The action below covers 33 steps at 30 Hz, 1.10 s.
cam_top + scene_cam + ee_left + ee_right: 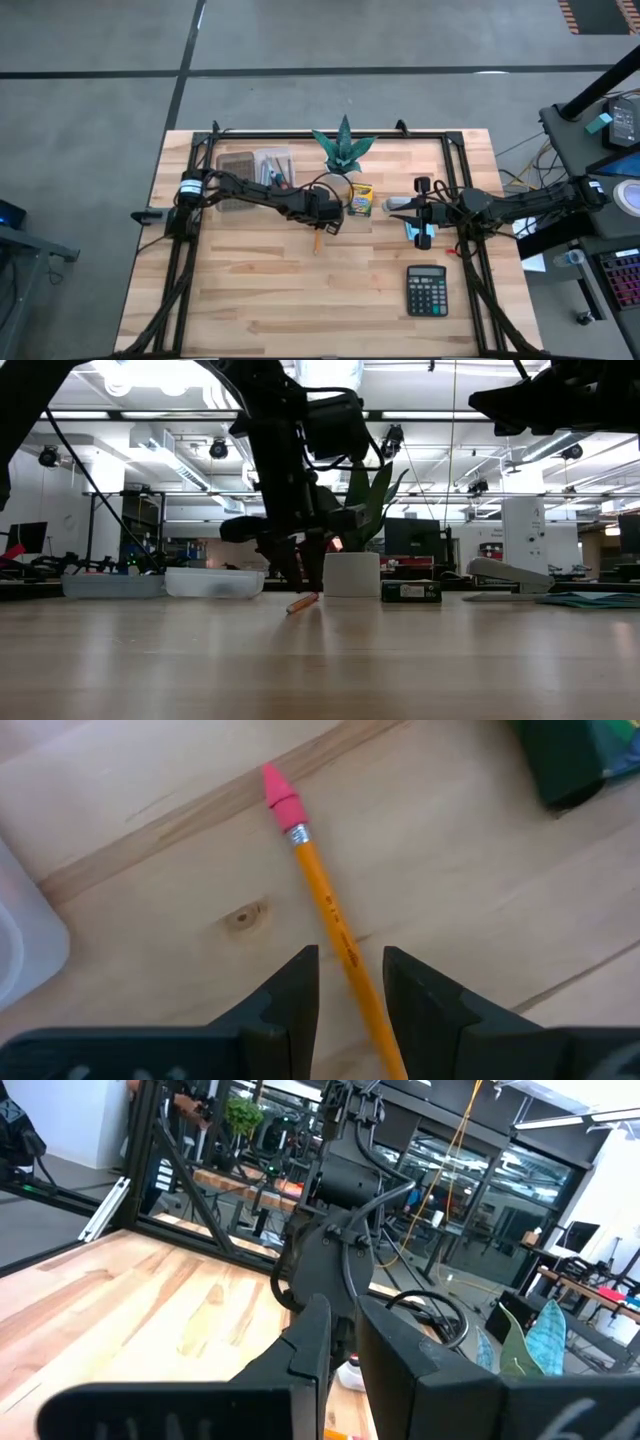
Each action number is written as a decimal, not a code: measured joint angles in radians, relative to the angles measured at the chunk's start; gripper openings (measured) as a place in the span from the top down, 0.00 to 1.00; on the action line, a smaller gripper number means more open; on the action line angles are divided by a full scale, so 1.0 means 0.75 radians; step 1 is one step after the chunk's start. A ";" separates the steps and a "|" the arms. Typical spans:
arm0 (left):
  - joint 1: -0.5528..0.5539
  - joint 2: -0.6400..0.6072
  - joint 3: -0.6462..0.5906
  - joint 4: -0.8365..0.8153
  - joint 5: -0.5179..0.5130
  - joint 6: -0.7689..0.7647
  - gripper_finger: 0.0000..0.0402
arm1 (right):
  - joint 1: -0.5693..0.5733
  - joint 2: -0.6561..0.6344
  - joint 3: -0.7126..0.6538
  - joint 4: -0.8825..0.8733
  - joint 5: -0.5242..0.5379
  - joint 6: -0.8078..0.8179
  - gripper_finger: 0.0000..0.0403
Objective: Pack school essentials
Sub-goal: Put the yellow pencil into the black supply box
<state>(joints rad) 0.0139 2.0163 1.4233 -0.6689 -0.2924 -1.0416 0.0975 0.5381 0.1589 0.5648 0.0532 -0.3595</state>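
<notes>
An orange pencil (pixel 320 890) with a pink eraser lies flat on the wooden table (pixel 260 300), also seen in the high view (pixel 316 240) and the low view (pixel 302 602). My left gripper (pixel 350 965) hangs over it near the table's middle (pixel 322 226), pointing down. It is open, with one finger on each side of the pencil's shaft and a gap to both. The yellow-green crayon box (pixel 360 200) lies just right of it. My right gripper (pixel 344 1315) waits raised at the right (pixel 405 207), its fingers a narrow gap apart.
Clear containers (pixel 255 170) holding small items sit at the far left. A green plant in a white pot (pixel 352 572) stands behind the crayon box. A pale stapler (pixel 398 204) and a blue item (pixel 415 232) lie below my right arm. A calculator (pixel 427 290) lies near right.
</notes>
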 joint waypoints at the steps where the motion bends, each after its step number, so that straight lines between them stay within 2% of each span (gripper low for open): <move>1: 0.000 0.000 -0.008 0.020 0.000 0.000 0.76 | 0.000 0.000 0.000 0.000 0.000 0.000 0.89; 7: 0.000 0.000 -0.053 0.093 0.000 -0.009 0.76 | 0.000 0.000 0.000 0.000 0.000 0.000 0.89; 20: -0.013 0.058 -0.068 0.107 -0.020 -0.034 0.76 | 0.000 -0.001 0.000 -0.006 0.001 -0.001 0.89; 24: -0.022 0.057 -0.070 0.111 -0.054 -0.034 0.83 | 0.000 -0.001 0.000 -0.008 0.001 -0.005 0.89; 29: -0.022 0.057 -0.068 0.122 -0.048 -0.035 0.97 | 0.000 -0.001 0.000 -0.008 0.001 -0.010 0.89; 33: -0.025 0.057 -0.068 0.121 -0.046 -0.035 0.98 | 0.000 -0.001 0.000 -0.008 0.001 -0.010 0.89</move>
<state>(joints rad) -0.0046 2.0591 1.3723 -0.5784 -0.3272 -1.0679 0.0975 0.5375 0.1589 0.5587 0.0538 -0.3672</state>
